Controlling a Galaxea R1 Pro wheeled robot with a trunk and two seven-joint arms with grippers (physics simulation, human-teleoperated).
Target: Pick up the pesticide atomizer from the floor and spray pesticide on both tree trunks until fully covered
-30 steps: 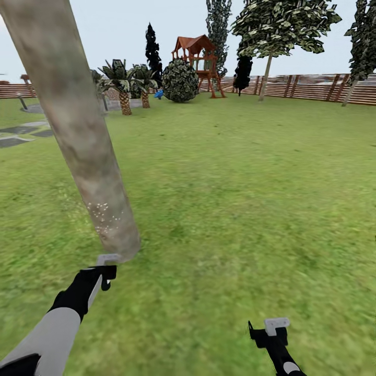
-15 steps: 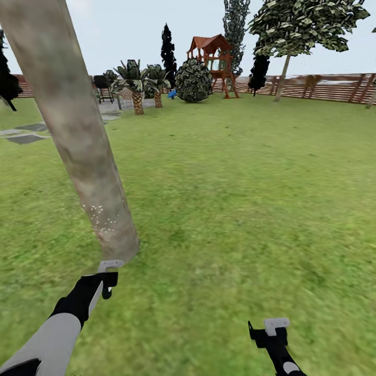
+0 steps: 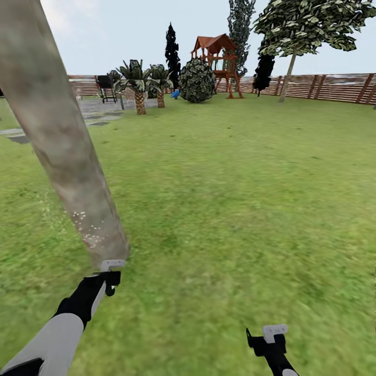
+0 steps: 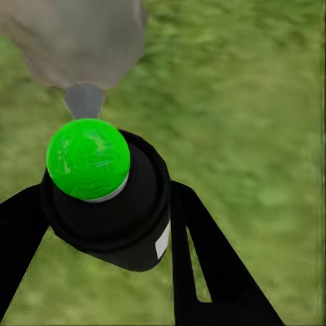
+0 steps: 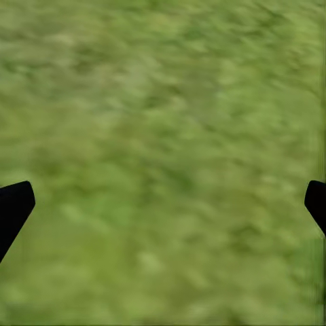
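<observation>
Since a second ago my head camera has swung, so the whole garden scene sits differently: the near trunk leans further to the picture's left edge and the black grill (image 3: 107, 87) on the grey stone paving (image 3: 96, 109) has come into sight.

In the head view, the smooth mottled beige-grey tree trunk (image 3: 57, 141) rises slanting from the green lawn (image 3: 235, 198), with a patch of small white specks low on its bark. My left gripper (image 3: 108, 275) hangs just beside the trunk's foot. My right gripper (image 3: 270, 339) hovers over bare grass, well apart from the trunk. Far off stand the second slim-trunked tree with a patchy leaf crown (image 3: 308, 26), the red-brown wooden playset (image 3: 216, 55), two short palms (image 3: 138, 83) and the brown slatted fence (image 3: 324, 86).

In the left wrist view, my left gripper (image 4: 102, 217) is clamped around the small dark atomizer bottle (image 4: 115, 217), whose rounded top shows bright green here; its grey nozzle points at the trunk's base (image 4: 75, 37) close ahead.

In the right wrist view, my right gripper (image 5: 163, 204) is spread wide with nothing in it, above blurred grass.
</observation>
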